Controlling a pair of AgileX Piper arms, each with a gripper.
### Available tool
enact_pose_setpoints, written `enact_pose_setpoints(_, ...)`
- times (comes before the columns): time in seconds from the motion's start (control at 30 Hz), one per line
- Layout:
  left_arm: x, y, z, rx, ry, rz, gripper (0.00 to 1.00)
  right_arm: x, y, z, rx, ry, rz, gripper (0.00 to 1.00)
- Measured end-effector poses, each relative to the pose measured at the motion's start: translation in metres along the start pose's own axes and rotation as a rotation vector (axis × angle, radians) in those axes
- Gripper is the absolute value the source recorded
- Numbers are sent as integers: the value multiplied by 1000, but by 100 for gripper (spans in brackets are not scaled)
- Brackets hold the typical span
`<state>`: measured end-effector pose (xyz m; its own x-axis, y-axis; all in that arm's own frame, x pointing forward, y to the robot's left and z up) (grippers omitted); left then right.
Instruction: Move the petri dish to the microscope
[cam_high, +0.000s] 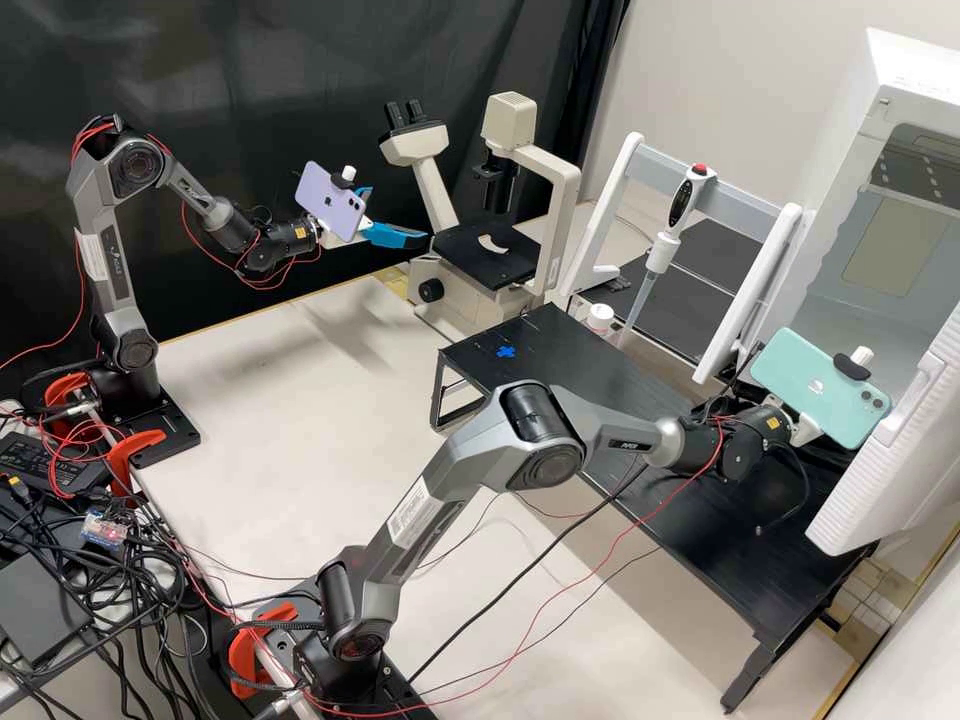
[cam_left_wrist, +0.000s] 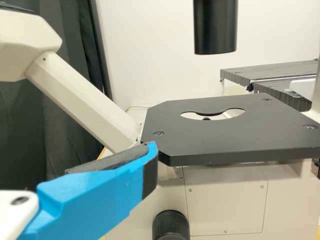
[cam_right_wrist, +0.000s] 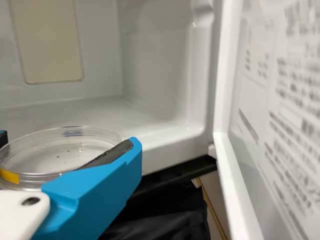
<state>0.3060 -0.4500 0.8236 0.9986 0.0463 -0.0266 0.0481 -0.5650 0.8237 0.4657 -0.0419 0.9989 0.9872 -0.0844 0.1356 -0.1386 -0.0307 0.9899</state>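
Now | right gripper (cam_right_wrist: 68, 141) pinching petri dish (cam_right_wrist: 42, 159) by its sides, likely keeping it level | left gripper (cam_high: 399, 214) spread near microscope stage (cam_left_wrist: 205, 142), maybe to receive

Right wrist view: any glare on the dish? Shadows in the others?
Right wrist view: small reflections on the petri dish rim. High view: soft shadows across the pale benchtop. Left wrist view: no hard shadow on the microscope stage.

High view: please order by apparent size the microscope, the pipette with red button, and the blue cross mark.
1. Microscope, clearly the largest
2. Pipette
3. Blue cross mark, much smaller than both
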Motion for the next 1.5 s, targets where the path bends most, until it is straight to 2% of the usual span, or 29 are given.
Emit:
enact_pose_setpoints(0.13, 0, 0, 0, 0, 0, 0, 100, -12, 1, -8, 5, 43, 19, 0)
enact_pose_setpoints(0.3, 0, 0, 0, 0, 0, 0, 100, -25, 1, -13, -4, 58, 36, 0)
enact_pose_setpoints(0.5, 0, 0, 0, 0, 0, 0, 100, -58, -7, -13, -32, 57, 71, 0)
enact_pose_setpoints(0.6, 0, 0, 0, 0, 0, 0, 100, -84, -17, -12, -19, 65, 83, 0)
enact_pose_setpoints(0.73, 0, 0, 0, 0, 0, 0, 100, -106, -24, -16, -32, 95, 85, 0)
enact_pose_setpoints(0.93, 0, 0, 0, 0, 0, 0, 100, -160, -44, -28, -4, 165, 76, 0)
enact_pose_setpoints(1.13, 0, 0, 0, 0, 0, 0, 100, -209, -73, -62, 16, 300, 22, 0)
enact_pose_setpoints(1.3, 0, 0, 0, 0, 0, 0, 100, -236, -103, -96, 14, 432, -82, 0)
enact_pose_setpoints(1.47, 0, 0, 0, 0, 0, 0, 100, -248, -133, -127, -25, 555, -188, 0)
enact_pose_setpoints(1.5, 0, 0, 0, 0, 0, 0, 100, -250, -142, -135, -45, 575, -226, 0)
